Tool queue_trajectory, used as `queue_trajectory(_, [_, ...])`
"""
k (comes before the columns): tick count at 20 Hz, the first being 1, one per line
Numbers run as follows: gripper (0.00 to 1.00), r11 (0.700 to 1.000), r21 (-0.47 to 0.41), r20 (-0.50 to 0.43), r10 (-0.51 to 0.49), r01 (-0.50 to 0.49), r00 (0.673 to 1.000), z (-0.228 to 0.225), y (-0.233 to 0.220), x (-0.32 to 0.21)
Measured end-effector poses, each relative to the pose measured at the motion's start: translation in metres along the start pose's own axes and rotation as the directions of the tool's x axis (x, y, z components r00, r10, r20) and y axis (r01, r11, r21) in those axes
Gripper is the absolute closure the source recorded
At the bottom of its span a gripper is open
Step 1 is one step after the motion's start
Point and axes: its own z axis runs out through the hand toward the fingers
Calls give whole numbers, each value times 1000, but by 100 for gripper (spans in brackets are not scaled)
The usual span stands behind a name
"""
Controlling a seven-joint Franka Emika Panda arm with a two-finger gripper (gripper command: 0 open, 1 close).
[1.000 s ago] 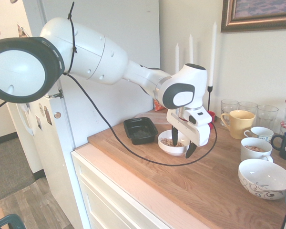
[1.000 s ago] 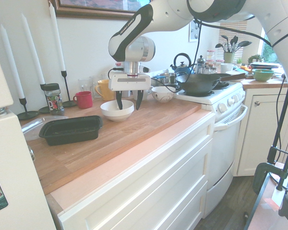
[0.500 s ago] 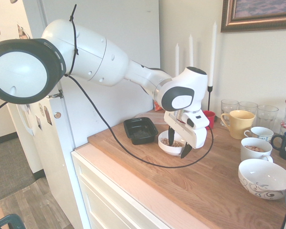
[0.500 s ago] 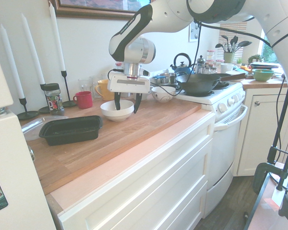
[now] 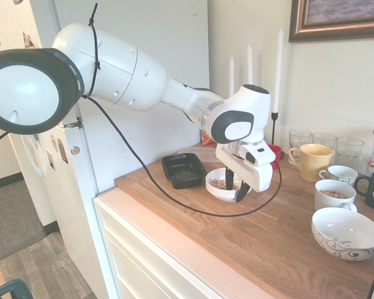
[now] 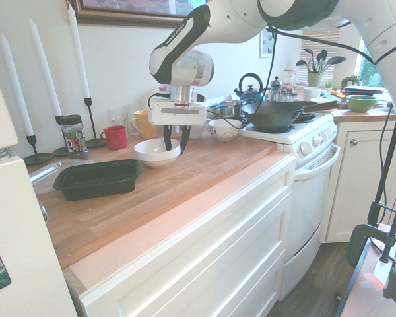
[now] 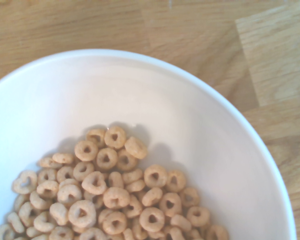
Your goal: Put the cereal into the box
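White bowl (image 5: pixel 222 187) on wooden surface (image 5: pixel 280 230), holding cereal (image 7: pixel 110 195) — small tan rings heaped at bowl bottom, plain in wrist view. Gripper (image 5: pixel 234 186) pointing straight down over bowl, fingers partly drawn in, standing either side of the bowl's rim on the side away from the tray; one finger inside above cereal, other outside wall. Cannot tell whether fingers actually pinch the rim. Bowl resting on surface, not lifted.

Black box (image 5: pixel 184 169) just beside bowl, on surface toward the fridge side; looks empty, no cereal seen in it. In second exterior view, box (image 6: pixel 97 178) sits left of bowl (image 6: pixel 157 151), slightly apart.

Yellow mug (image 5: pixel 312 161), clear glasses (image 5: pixel 325 142), several cups and a patterned bowl (image 5: pixel 345 233) well apart further along surface. Red mug (image 6: pixel 114 137) and white candles (image 6: pixel 78 49) in black holders along wall behind. Stove with dark pan (image 6: pixel 276 113) past surface end.
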Motion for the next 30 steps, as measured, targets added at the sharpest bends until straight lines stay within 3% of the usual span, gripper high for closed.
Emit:
queue_trajectory(18, [100, 1000, -16, -7, -3, 3, 1000, 2, 2, -1])
queue_trajectory(30, [100, 999, -48, -82, -25, 21, 996, -17, -7, -4])
